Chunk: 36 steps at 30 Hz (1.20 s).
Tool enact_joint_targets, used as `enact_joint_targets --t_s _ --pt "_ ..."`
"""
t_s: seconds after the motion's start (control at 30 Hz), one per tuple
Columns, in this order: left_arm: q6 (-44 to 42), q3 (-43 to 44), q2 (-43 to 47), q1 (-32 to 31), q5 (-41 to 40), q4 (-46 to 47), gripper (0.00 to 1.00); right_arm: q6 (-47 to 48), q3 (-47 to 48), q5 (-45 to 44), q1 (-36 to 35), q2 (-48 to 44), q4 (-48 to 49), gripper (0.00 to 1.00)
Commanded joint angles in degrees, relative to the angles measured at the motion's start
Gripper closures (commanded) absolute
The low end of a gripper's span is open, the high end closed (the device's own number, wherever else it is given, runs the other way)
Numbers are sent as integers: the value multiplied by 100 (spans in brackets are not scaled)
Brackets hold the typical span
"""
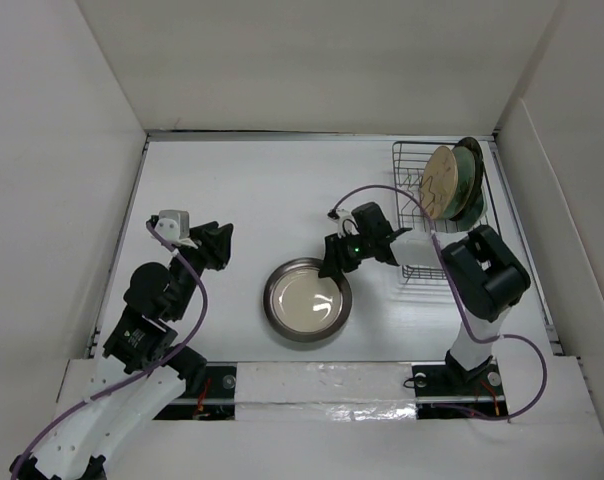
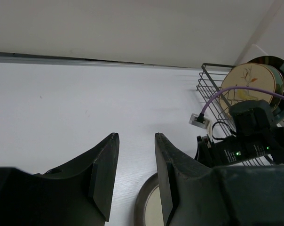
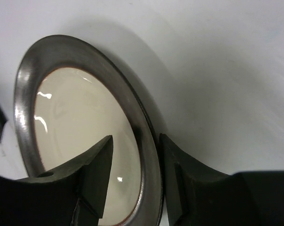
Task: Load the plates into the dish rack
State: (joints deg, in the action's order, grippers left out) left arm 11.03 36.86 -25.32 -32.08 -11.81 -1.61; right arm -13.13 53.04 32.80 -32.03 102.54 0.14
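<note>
**Right Claw Astride the Silver Rim**

The right gripper (image 3: 136,139) stands spread over the far right edge of the silver plate (image 3: 62,47), one finger inside the rim and one outside, not yet pinching. The left gripper (image 2: 136,135) hangs spread and empty, well off to the left. The silver plate lies flat on the white table (image 1: 252,190) between the arms; a cream plate (image 3: 81,122) seems nested in it (a thin brown line shows at its edge).

To do this well, I'd say, sink the fingers low enough to catch the lip squarely; close firmly; tip it upright only once the hold is sure. Polished metal is slick, and the glossy inner plate could slide out.

The dish rack (image 1: 407,170), thin dark wire, sits at the far right; the tan leaf plate (image 1: 440,180) stands on edge in it, with greenish plates (image 1: 470,165) behind.
</note>
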Motion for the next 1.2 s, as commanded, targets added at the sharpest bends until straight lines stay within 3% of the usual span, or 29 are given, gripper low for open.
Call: enact_joint_targets --t_s 0.0,0.07,0.1,0.27,0.3,0.43,0.57,0.87,1.0,1.17 --pt "40 14 106 26 -23 205 66 -191 -189 525 -181 432 -155 55" --pt "40 23 133 26 4 196 67 -182 -110 509 -233 495 -181 57" --pt "31 23 159 26 -14 205 66 -225 -109 526 -233 495 -94 66" --pt "22 23 142 26 -32 187 66 -331 127 842 -286 609 47 90" --pt "22 23 159 26 -14 204 66 -409 172 903 -347 583 178 100" --pt "22 14 142 26 -76 187 66 -876 312 1097 -400 171 768 100" --pt "22 5 177 26 -31 240 66 -1025 716 317 -453 -611 1005 100" --pt "66 14 229 26 91 187 66 -1394 1033 -3083 652 -2466 1357 100" --pt "66 -3 326 26 100 231 66 -721 1226 -5469 821 -2853 1103 100" --pt "75 5 352 26 232 231 66 325 1508 -7142 1041 -2897 1329 100"
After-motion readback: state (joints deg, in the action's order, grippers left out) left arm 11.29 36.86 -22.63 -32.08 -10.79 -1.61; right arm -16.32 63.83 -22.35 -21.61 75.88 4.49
